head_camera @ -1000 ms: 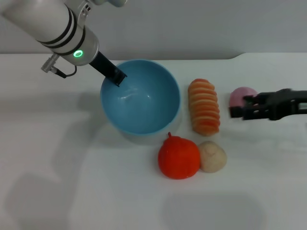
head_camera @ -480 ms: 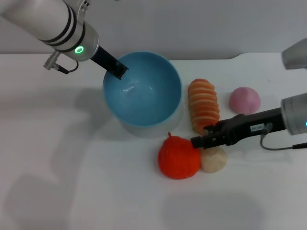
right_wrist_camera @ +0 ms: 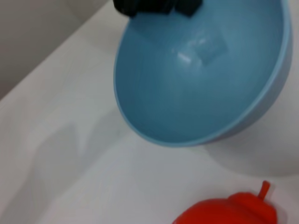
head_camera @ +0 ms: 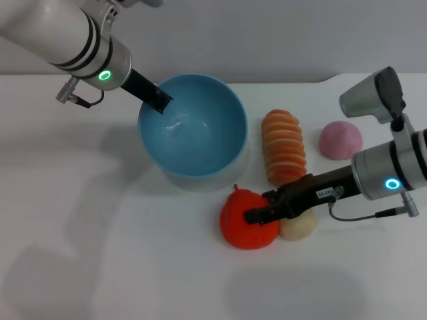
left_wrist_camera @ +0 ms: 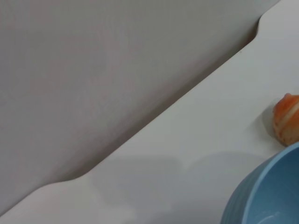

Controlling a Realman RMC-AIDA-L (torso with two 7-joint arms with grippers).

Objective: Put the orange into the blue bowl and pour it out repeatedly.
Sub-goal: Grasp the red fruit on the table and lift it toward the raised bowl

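1 round soft orange [head_camera: 244, 223], seemingly touched by right pincer [head_camera: 255, 216].

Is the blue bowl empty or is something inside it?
Empty. The blue bowl shows only its smooth bare inside; the orange sits outside on the table.

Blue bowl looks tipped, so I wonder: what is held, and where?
The left gripper grips the blue bowl by its far-left rim; the right gripper's hold is unclear.

Red-orange orange [head_camera: 245, 223] on table, stem up; light-blue bowl [head_camera: 193, 133] empty, tilted, just behind.
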